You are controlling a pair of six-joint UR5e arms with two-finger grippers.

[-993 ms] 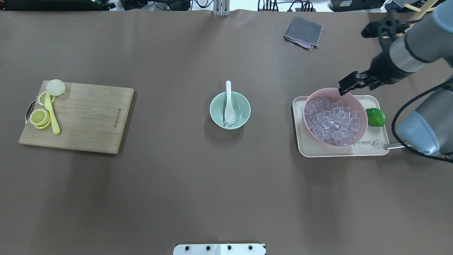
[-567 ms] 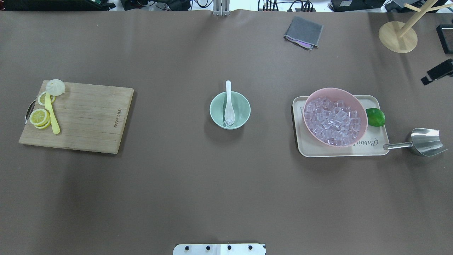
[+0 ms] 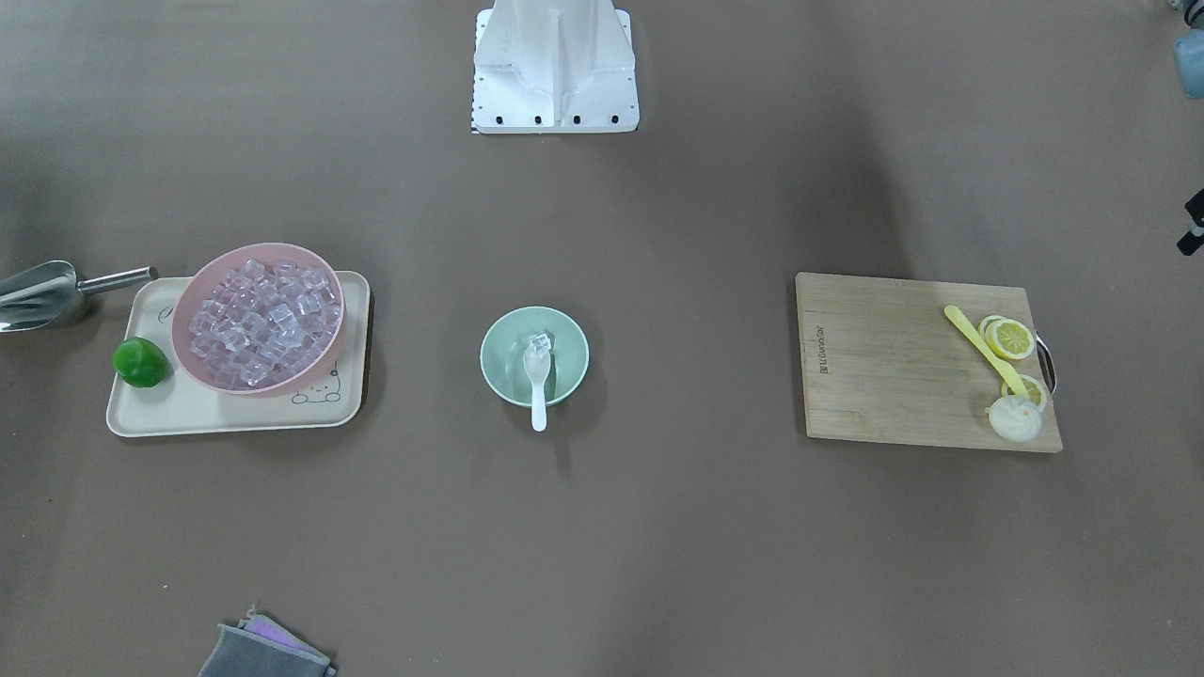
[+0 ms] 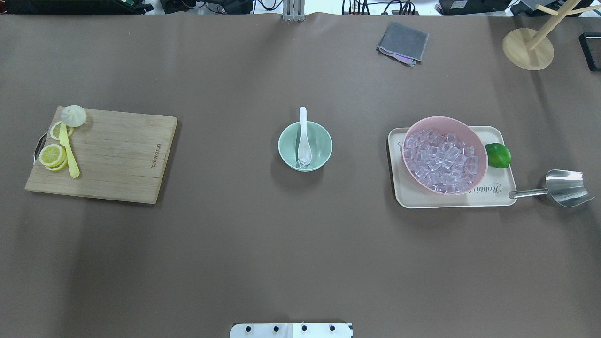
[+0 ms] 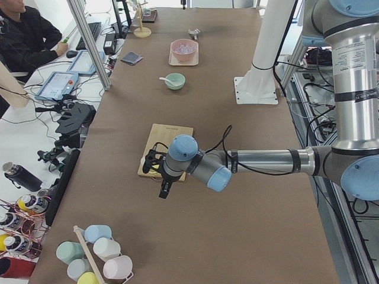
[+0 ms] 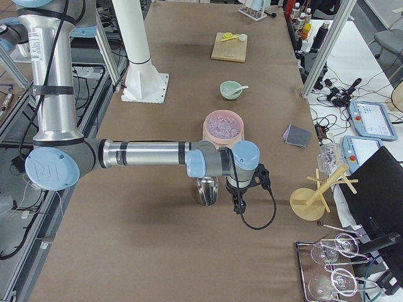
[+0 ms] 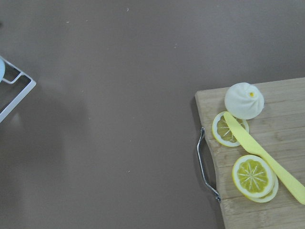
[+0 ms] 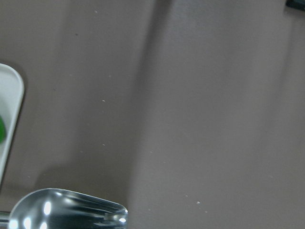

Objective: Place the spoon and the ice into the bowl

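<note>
The mint-green bowl (image 4: 325, 141) stands at the table's middle and also shows in the front view (image 3: 503, 353). The white spoon (image 4: 304, 138) lies in it, its handle over the far rim. One clear ice cube (image 4: 303, 163) rests at the spoon's scoop (image 3: 538, 344). My left gripper (image 5: 163, 188) hangs over the table beyond the cutting board's end. My right gripper (image 6: 237, 204) hangs beside the metal scoop (image 6: 206, 190). Both are far from the bowl. I cannot tell whether either is open or shut.
A pink bowl (image 4: 441, 119) full of ice cubes sits on a beige tray (image 4: 493, 193) with a lime (image 4: 497, 155). The metal scoop (image 4: 566, 188) lies right of the tray. A cutting board (image 4: 117, 155) with lemon slices and a yellow knife (image 4: 69, 152) is at the left. A grey cloth (image 4: 403, 42) lies at the back.
My right arm has drawn back from above the pink bowl to the right and left the overhead view, uncovering the metal scoop. Spoon, ice and bowl have not moved.
</note>
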